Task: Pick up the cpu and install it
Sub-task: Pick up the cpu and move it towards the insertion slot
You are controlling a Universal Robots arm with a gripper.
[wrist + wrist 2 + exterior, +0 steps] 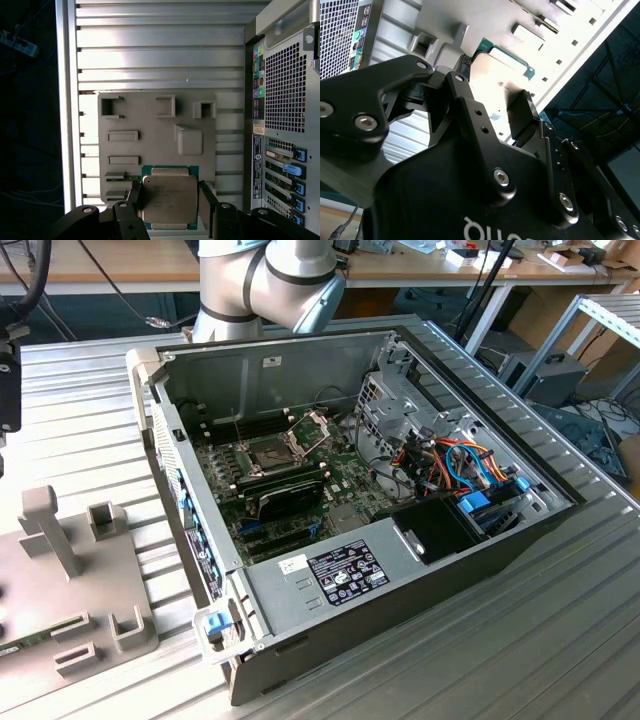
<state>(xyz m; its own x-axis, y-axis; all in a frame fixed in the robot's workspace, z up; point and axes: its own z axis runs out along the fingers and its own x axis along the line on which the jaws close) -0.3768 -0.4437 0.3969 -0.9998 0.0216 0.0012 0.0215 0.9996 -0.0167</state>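
The cpu [169, 200], a flat square chip with a dull silvery top and a green rim, is held up above a grey fixture plate [150, 147]. My gripper [169, 186] holds it, with one black finger [135, 196] on each side of the chip. In the second wrist view the cpu's green edge [509, 54] shows past the gripper [495, 80], with the chip between the pads. In the exterior view the open computer case [330, 580] holds the dark socket [270, 452], its hinged metal frame [312, 428] lifted.
The fixture plate [60, 590] carries raised blocks and slots and sits on the ribbed metal table [520, 640] at the exterior view's left, beside the case's rear panel [280, 125]. The arm's base [265, 285] stands behind the case. Cables and drive bays [450, 465] fill the case's right half.
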